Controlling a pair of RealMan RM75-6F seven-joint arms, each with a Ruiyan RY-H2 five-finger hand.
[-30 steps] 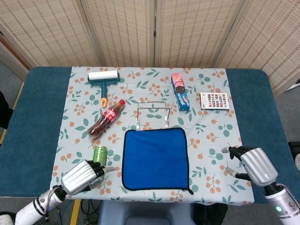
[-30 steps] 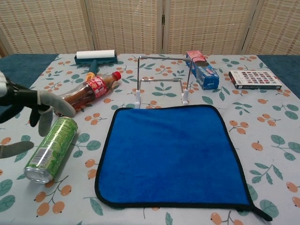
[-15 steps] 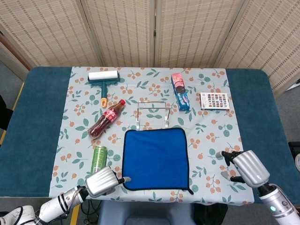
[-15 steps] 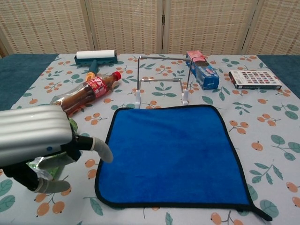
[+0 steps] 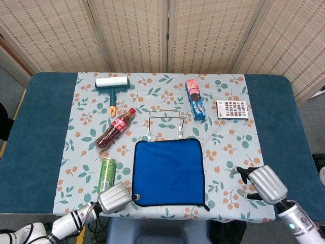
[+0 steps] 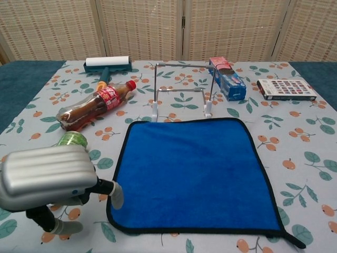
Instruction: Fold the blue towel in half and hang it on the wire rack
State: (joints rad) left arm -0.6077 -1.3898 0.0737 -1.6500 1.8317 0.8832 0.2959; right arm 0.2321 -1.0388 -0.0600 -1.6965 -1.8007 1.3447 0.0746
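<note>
Blue square terry towel [image 6: 189, 173] is lying flat before the white wire rack [image 5: 165, 123]; we're reaching our empty, fingers-apart left hand [image 6: 47, 180] at its near-left corner, needing a pinch next; right hand [image 5: 260, 183] is hovering, fingers apart.

Floral cloth [image 5: 81, 147] over blue desk [image 5: 35, 132]. Lint roller [image 5: 112, 86] far left — cola bottle [image 5: 115, 129] lying nearer, green can [image 5: 106, 173] nearest. Cookie pkg [image 5: 195, 98] & patterned box [image 5: 232, 109] far right.
</note>
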